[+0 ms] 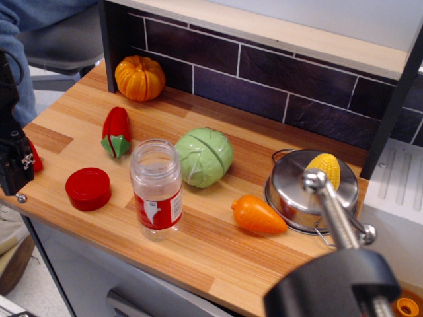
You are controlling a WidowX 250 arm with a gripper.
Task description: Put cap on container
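Observation.image shows the cap (88,188) lying on the table (211,257) at lower left, just beside the upright, uncapped container (156,188), while the end effector's (14,162) grip state cannot be told at the left edge.

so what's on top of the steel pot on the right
A yellow corn cob rests on the upturned base of the steel pot. Its lower end is partly hidden by the metal rod in front.

the tool (14,162) is cut off at the left edge, its jaws perhaps hidden.
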